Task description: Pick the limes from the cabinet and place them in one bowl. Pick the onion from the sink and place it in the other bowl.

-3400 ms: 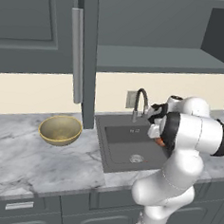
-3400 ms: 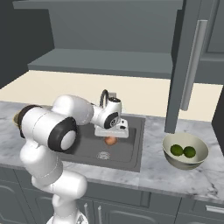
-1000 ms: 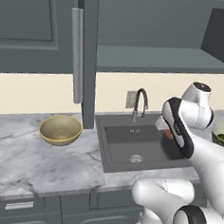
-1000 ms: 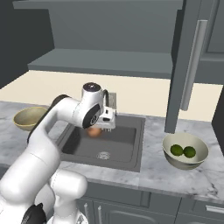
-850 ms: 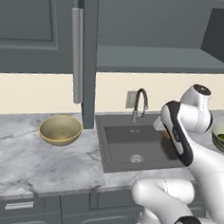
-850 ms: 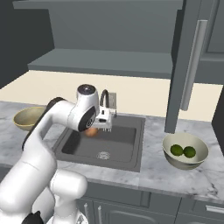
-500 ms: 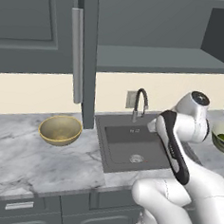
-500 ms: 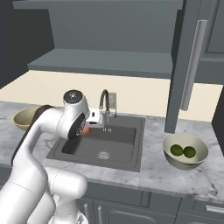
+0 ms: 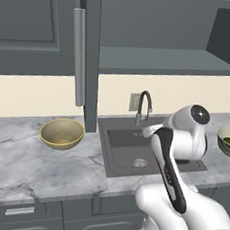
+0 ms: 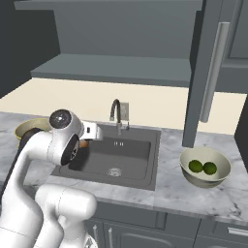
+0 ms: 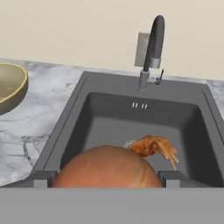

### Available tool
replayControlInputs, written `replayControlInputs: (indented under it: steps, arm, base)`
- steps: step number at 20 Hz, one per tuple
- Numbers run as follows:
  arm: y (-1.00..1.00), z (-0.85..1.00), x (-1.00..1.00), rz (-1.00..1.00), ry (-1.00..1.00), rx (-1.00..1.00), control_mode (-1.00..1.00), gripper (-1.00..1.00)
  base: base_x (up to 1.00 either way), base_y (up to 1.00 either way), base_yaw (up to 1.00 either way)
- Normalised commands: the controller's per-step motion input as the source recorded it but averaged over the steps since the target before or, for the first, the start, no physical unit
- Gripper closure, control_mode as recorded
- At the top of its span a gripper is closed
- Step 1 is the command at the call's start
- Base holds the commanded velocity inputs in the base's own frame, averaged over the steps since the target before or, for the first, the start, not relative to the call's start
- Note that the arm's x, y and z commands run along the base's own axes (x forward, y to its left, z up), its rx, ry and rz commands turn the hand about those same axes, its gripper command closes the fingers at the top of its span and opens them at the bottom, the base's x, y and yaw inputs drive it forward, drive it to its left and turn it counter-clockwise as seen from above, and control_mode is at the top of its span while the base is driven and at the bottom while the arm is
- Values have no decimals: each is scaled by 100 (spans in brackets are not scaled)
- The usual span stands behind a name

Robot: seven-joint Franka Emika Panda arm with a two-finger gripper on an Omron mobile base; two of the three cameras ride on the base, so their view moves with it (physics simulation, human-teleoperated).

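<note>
Right now the onion (image 11: pixel 107 168) sits between my two fingertips (image 11: pixel 43 179), low in the hand view, and my gripper (image 11: pixel 107 180) is pinching it from both sides; it is lifted above the sink (image 11: pixel 140 127), whose dark basin and curved faucet (image 11: pixel 152 48) lie beyond it. In the right base view I can see a small orange part of the onion (image 10: pixel 84 143) just beside my hand, over the left edge of the sink (image 10: pixel 116 155). The golden-tan bowl (image 9: pixel 61 133) stands on the marble counter (image 9: pixel 30 166) to the left of the sink, well apart from my gripper, and its rim shows also at the left border of the hand view. The cream-grey bowl (image 10: pixel 205 167) stands on the counter to the right of the sink, and the two limes (image 10: pixel 202 167) lie inside it, touching one another. The cabinet (image 10: pixel 145 48) above is open, with its grey shelf and its door (image 10: pixel 215 72) standing to the right. Compared with half a second ago, my hand has swung a little more to the left side of the sink, toward the golden-tan bowl, and the onion has stayed in my grasp; the bowls and the limes have not moved.
</note>
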Motion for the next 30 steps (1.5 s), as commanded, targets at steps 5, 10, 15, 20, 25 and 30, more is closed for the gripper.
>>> replayControlInputs:
  steps: [5, 10, 15, 20, 25, 30]
  arm:
    - [36, 17, -4, 0, -11, 0, -100, 100]
    - [34, 23, 0, 0, -14, 0, -100, 100]
    - [31, 20, 0, 1, -13, 0, -100, 100]
    - [30, 15, 5, 5, -17, 2, -100, 100]
    - [31, 10, 7, 6, -3, 3, -100, 100]
    - [30, 6, 11, 10, 6, 3, -100, 100]
  base:
    - [0, 0, 0]
    - [0, 0, 0]
    - [0, 0, 0]
    - [0, 0, 0]
    - [0, 0, 0]
    - [0, 0, 0]
